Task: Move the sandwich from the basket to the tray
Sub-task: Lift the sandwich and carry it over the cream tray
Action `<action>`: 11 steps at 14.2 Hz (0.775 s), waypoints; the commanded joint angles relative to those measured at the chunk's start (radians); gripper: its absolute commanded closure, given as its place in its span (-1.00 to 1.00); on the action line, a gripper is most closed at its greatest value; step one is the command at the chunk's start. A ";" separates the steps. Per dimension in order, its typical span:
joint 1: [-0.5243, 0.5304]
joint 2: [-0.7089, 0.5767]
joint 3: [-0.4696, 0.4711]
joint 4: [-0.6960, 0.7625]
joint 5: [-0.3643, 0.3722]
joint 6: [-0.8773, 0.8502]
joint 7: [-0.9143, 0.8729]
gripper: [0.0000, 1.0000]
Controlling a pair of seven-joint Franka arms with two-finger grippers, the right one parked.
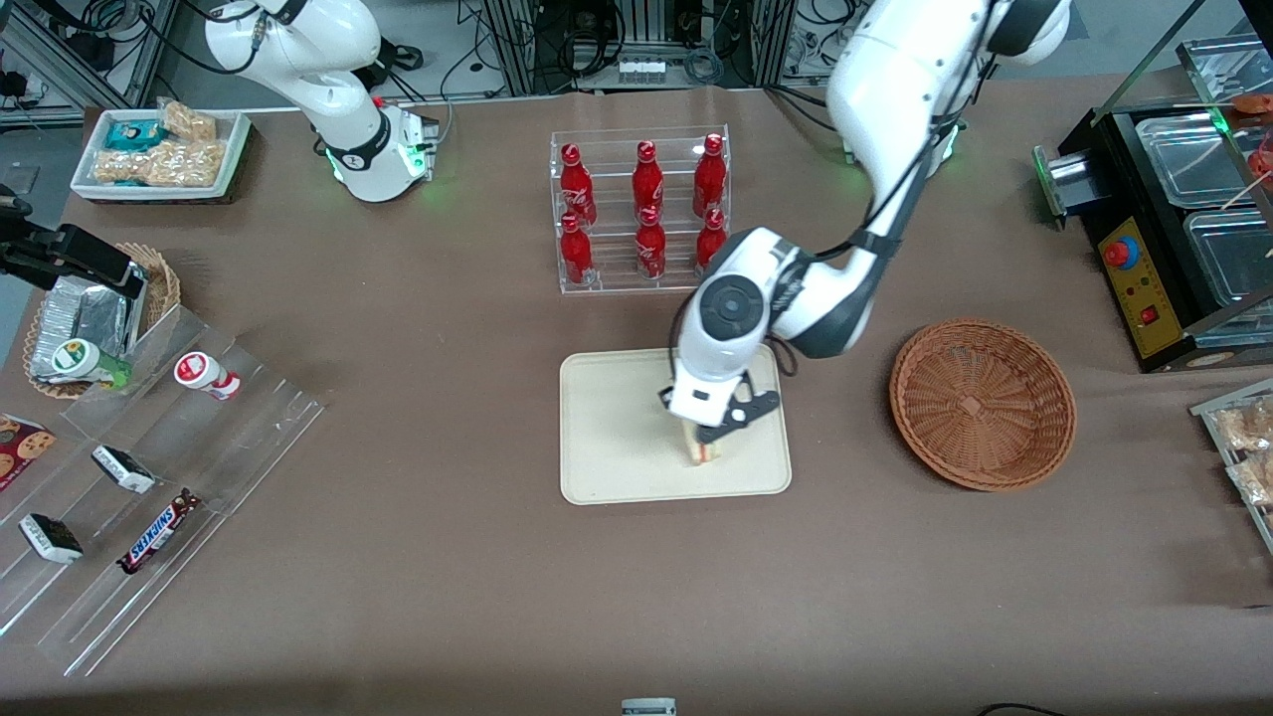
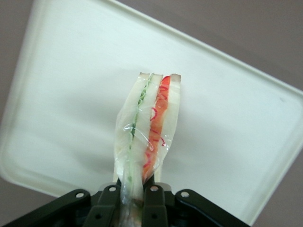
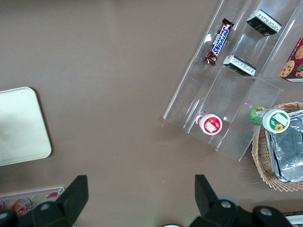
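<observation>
Brown bench [image 1: 418, 557] all around; the pincer [image 1: 708, 445] is clamped on the wrapped triangular cream sandwich [image 2: 149, 130], over the flat beige rectangular tray [image 1: 607, 438] toward its four-o'clock corner. Round reddish wicker basket [image 1: 983, 404] sits empty. Release remains.

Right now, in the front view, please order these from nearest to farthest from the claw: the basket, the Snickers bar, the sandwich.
The claw is above the tray.
1. Sandwich: gripped in the claw, over the tray.
2. Basket: on the table beside the tray, toward the working arm's end.
3. Snickers bar: on the clear stepped rack, toward the parked arm's end.
</observation>
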 commanded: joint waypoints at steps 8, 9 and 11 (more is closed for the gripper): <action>-0.056 0.048 0.017 0.024 0.108 0.045 0.069 0.90; -0.056 0.049 0.015 0.024 0.102 0.046 0.066 0.88; -0.056 0.051 0.015 0.024 0.097 0.048 0.055 0.61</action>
